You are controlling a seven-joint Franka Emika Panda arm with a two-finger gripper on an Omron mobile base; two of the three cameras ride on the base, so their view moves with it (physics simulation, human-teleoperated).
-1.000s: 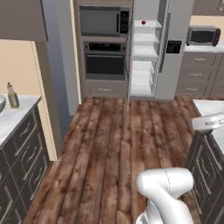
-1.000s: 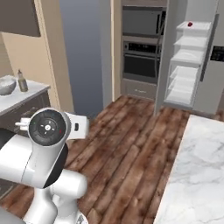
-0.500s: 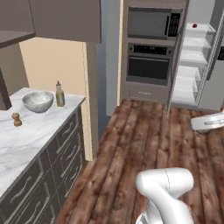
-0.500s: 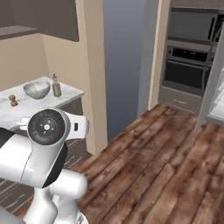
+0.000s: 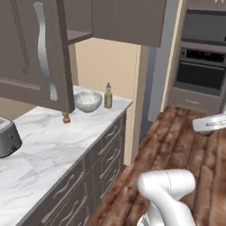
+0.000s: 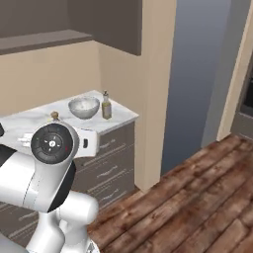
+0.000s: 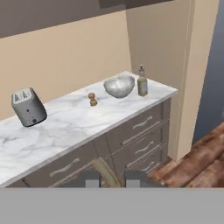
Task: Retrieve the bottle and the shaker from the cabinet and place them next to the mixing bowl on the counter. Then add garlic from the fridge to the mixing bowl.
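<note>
With the bottle (image 7: 142, 82) and the shaker (image 7: 92, 99) standing beside the mixing bowl (image 7: 119, 85) on the bench (image 7: 65, 120), the garlic step is being judged in hand, the fingers (image 7: 92, 179) being held apart around a pale tan-green item, so the bowl is needing approach.

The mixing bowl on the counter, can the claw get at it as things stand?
Probably not yet. The mixing bowl sits well back on the counter, far from the claw, which hangs off the counter's front edge. Nothing blocks the approach.
</note>
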